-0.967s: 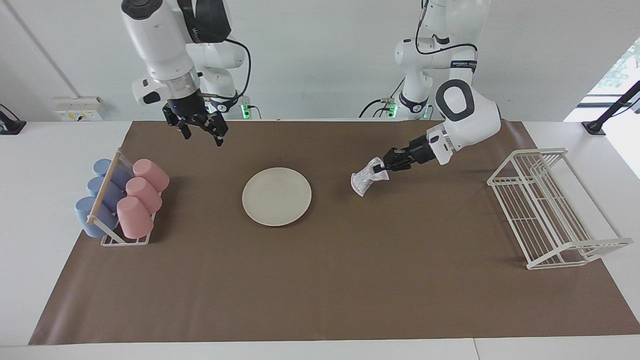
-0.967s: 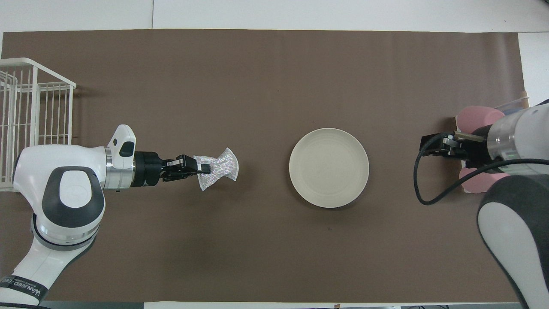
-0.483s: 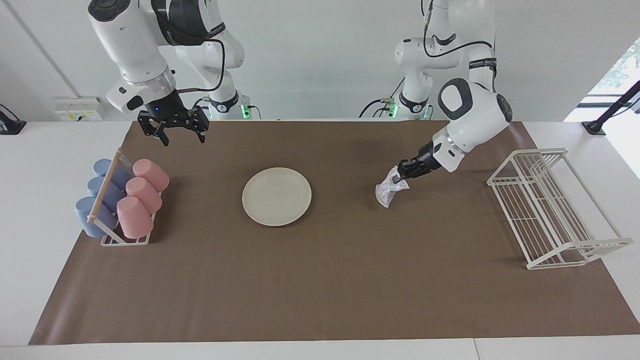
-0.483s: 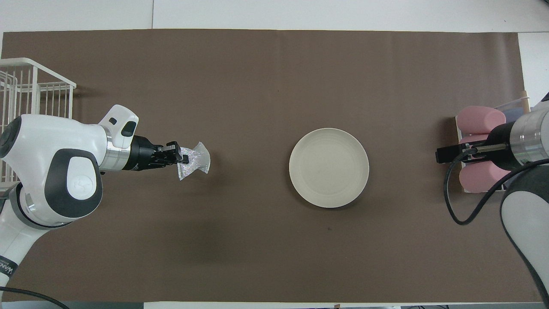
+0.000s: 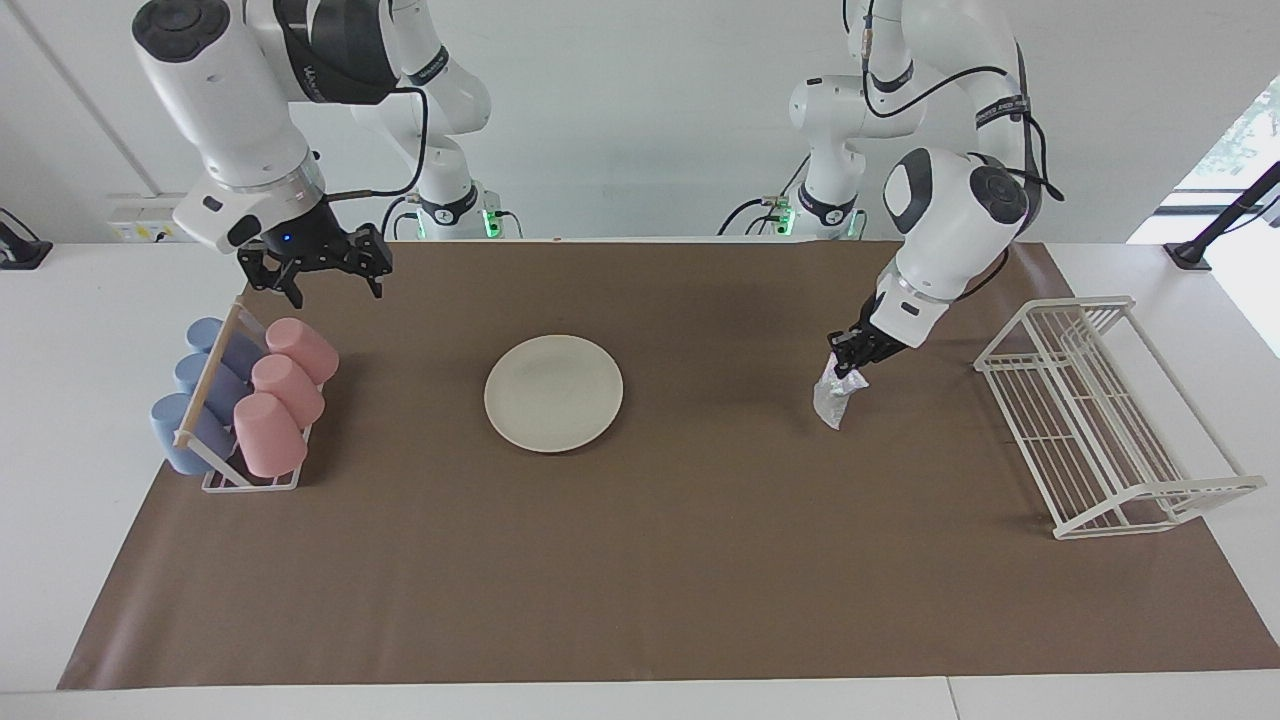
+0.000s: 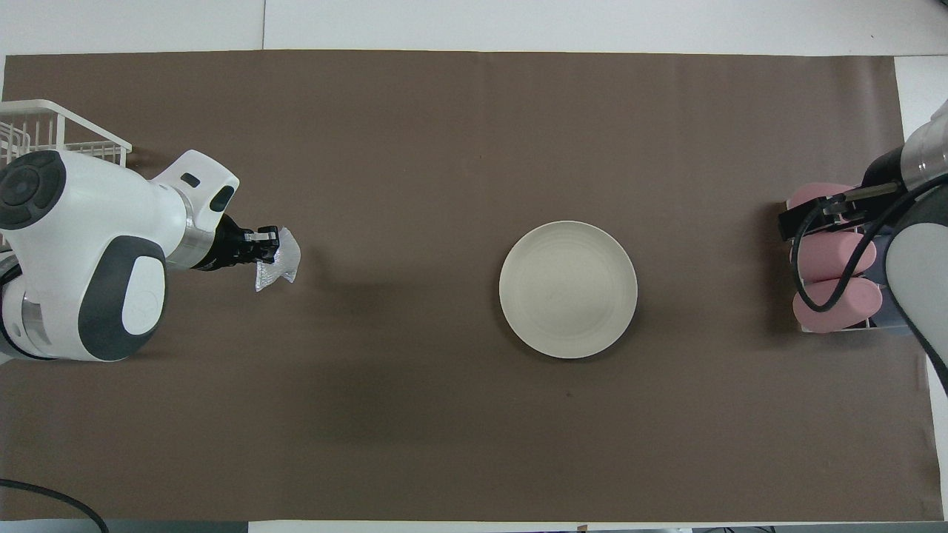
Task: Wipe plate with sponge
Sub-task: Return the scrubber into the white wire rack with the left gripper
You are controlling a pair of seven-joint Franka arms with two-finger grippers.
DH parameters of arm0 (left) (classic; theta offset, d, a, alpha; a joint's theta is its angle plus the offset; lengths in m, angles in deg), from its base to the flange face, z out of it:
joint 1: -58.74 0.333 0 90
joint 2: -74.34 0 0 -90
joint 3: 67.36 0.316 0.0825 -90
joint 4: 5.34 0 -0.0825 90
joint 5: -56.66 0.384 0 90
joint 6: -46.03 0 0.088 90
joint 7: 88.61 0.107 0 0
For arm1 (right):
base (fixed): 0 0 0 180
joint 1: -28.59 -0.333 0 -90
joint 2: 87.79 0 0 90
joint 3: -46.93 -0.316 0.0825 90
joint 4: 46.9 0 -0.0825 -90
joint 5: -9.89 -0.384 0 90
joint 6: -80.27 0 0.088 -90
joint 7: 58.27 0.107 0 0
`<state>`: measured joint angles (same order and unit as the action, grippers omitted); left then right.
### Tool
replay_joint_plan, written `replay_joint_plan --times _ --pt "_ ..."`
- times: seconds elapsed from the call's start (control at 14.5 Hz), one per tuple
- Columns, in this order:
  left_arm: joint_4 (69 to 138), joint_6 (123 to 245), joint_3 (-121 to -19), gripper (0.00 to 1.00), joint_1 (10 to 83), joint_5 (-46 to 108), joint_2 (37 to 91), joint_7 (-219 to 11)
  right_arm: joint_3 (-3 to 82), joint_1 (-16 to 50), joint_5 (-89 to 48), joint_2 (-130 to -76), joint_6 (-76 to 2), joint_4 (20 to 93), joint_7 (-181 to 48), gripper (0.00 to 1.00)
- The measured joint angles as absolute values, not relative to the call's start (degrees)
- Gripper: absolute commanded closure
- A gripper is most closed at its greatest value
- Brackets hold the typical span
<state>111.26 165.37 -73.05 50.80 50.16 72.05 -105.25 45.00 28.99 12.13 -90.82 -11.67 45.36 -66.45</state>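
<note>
The cream-white plate (image 5: 553, 392) (image 6: 568, 289) lies flat on the brown mat in the middle of the table, with nothing on it. My left gripper (image 5: 850, 358) (image 6: 266, 245) is shut on the silvery sponge (image 5: 833, 398) (image 6: 278, 260), which hangs from it above the mat between the plate and the white wire rack. My right gripper (image 5: 320, 270) (image 6: 803, 215) stands open and holds nothing, raised over the edge of the cup rack at the right arm's end.
A white wire rack (image 5: 1100, 415) (image 6: 44, 129) stands at the left arm's end. A rack of pink cups (image 5: 285, 385) (image 6: 833, 285) and blue cups (image 5: 205, 375) stands at the right arm's end. The brown mat (image 5: 640, 560) covers most of the table.
My left gripper has carried the sponge away from the plate toward the wire rack, the sponge now hanging down. My right gripper has swung away from the plate to over the cup rack.
</note>
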Motion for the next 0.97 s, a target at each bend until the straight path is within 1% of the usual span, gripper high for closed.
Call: replay_joint_plan --times 0.14,0.28,0.48,0.76,0.83,0.97 --pt "107.86 160.87 -73.14 1.0 50.79 57.37 71.15 -107.15 47.36 28.41 12.23 -92.15 -10.52 44.57 -66.81 0.0" --pt "104.6 155.59 -73.4 1.0 50.69 64.94 70.33 -108.73 50.58 26.52 12.23 -91.84 -9.57 44.59 -66.89 0.0" --pt "100.47 148.3 -73.68 1.0 49.27 75.64 69.32 -110.7 52.01 25.25 12.23 -90.14 -8.07 45.81 -66.37 0.0" --pt "96.78 139.15 -73.86 1.0 47.56 90.76 68.64 -111.72 53.97 23.42 12.23 -87.68 -7.87 48.83 -65.57 0.0" --pt "96.1 137.43 -73.87 1.0 47.53 94.79 68.58 -111.74 54.24 23.42 12.24 -87.53 -7.89 49.09 -65.57 0.05" --pt "95.36 135.1 -73.81 1.0 47.53 101.77 68.46 -111.74 54.57 23.43 12.24 -87.34 -7.89 49.84 -65.52 0.04"
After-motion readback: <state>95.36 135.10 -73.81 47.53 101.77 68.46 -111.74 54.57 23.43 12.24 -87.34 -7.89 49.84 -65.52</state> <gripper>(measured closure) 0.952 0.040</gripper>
